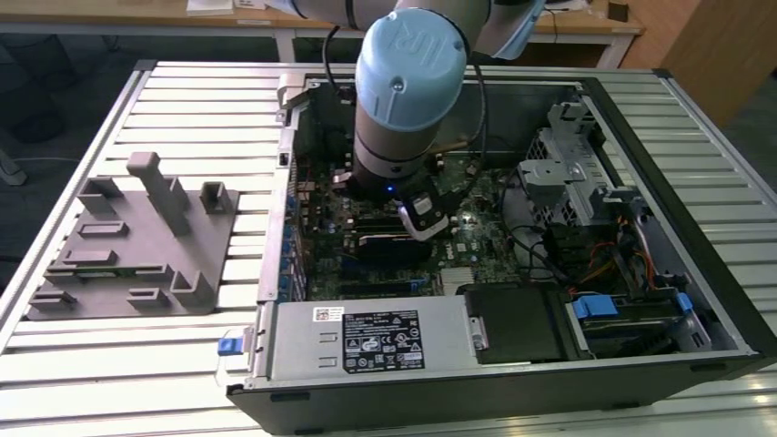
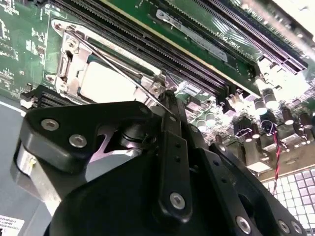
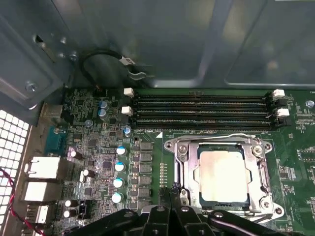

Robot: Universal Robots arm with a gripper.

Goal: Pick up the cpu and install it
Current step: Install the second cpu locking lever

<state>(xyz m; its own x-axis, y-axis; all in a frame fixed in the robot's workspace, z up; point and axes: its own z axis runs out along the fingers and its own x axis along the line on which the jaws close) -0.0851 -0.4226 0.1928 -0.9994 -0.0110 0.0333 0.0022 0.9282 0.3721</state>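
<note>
Pincer [image 3: 170, 196] beside socket frame [image 3: 182, 169] — pale silvery cpu [image 3: 221, 174] seated inside

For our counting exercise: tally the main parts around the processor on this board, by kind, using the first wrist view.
cpu: 1
socket frame: 1
memory slots: 4
blue-topped capacitors beside the socket: 4
Total: 10

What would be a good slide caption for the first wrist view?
The cpu sits inside its socket frame on the motherboard.
</note>
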